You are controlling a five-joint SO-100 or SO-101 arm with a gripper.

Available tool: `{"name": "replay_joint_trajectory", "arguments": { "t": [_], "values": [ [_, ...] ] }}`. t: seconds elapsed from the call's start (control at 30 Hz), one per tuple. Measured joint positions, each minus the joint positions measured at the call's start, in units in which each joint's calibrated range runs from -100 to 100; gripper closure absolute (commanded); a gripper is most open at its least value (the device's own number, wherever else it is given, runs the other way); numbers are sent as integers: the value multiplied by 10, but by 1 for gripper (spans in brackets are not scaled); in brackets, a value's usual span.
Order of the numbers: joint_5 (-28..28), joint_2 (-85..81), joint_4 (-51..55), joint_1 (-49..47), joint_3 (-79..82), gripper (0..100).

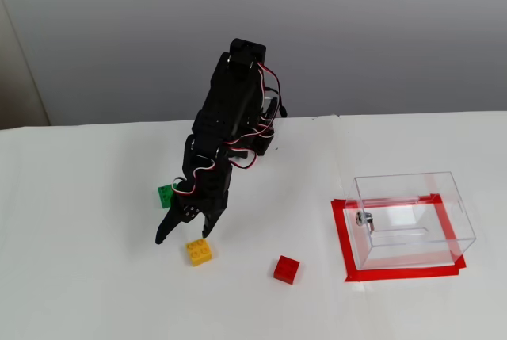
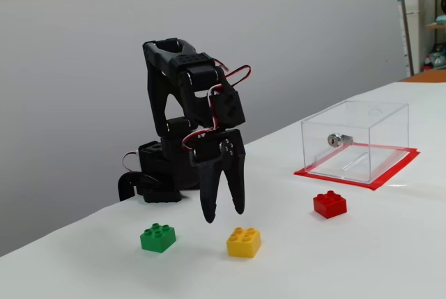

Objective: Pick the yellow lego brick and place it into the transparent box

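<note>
Small yellow plastic lego brick (image 2: 244, 242): loose on white worktop (image 2: 362, 257), left of clear plastic box (image 2: 355, 140).
Black pincer (image 2: 224, 217) empty, parted, just above. Likely light, rigid, slick; grip flat sides.

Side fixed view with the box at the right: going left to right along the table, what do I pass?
Green brick → gripper, jaws open, hanging above the table → yellow lego brick → red brick → transparent box on its red tape outline.
</note>
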Motion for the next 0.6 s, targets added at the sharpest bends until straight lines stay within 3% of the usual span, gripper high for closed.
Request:
{"name": "replay_joint_trajectory", "arguments": {
  "t": [0.1, 0.6],
  "values": [
    [0, 0, 0, -4, 0, 43],
    [0, 79, 2, -4, -26, 43]
  ]
}}
